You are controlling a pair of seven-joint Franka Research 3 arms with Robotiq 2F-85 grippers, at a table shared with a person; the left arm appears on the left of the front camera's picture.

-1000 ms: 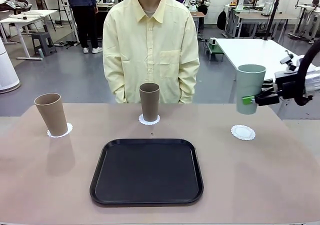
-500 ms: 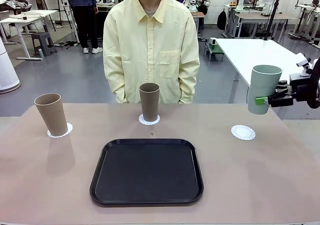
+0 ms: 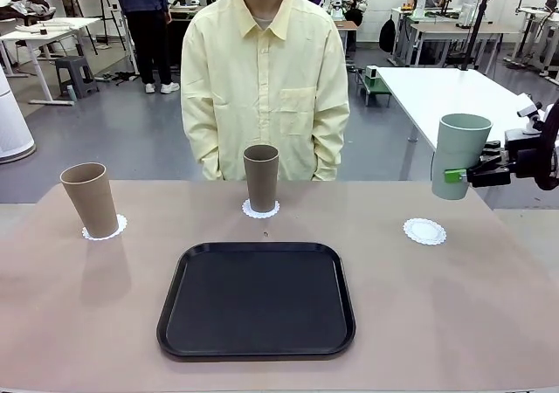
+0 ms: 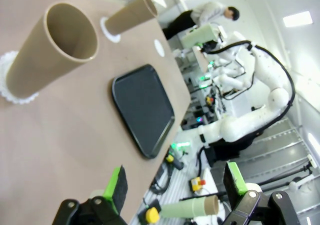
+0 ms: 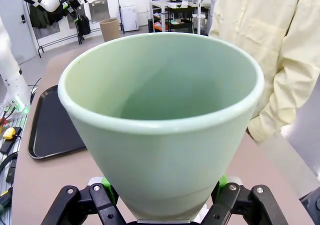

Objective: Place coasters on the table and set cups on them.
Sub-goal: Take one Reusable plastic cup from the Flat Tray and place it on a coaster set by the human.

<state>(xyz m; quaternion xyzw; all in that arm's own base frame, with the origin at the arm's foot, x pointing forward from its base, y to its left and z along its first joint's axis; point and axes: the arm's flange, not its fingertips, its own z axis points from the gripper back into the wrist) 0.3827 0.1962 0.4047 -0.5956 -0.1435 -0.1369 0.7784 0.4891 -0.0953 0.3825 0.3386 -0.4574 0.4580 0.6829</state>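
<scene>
Two brown cups stand on coasters on the table [image 3: 454, 314]: one [image 3: 88, 199] at the far left on its coaster [image 3: 106, 230], one [image 3: 261, 177] in the middle on its coaster [image 3: 261, 210]. A third coaster [image 3: 424, 230] lies bare at the right. My right gripper [image 3: 460, 175] is shut on the mint green cup [image 3: 459, 153], holding it upright in the air above and to the right of that coaster. The same cup [image 5: 160, 115] looms between the right fingers [image 5: 101, 191]. My left gripper [image 4: 175, 185] is open and holds nothing, above the table's near left, with the left brown cup [image 4: 50, 55] ahead of it.
A black tray [image 3: 256, 299] lies at the table's near middle. A person in a pale yellow shirt [image 3: 262, 79] stands at the far edge behind the middle cup, arms down. A white table [image 3: 445, 87] stands behind at the right.
My right gripper has carried the mint green cup to the right, away from above the bare coaster, then held almost still. The brown cups and coasters have not moved.
</scene>
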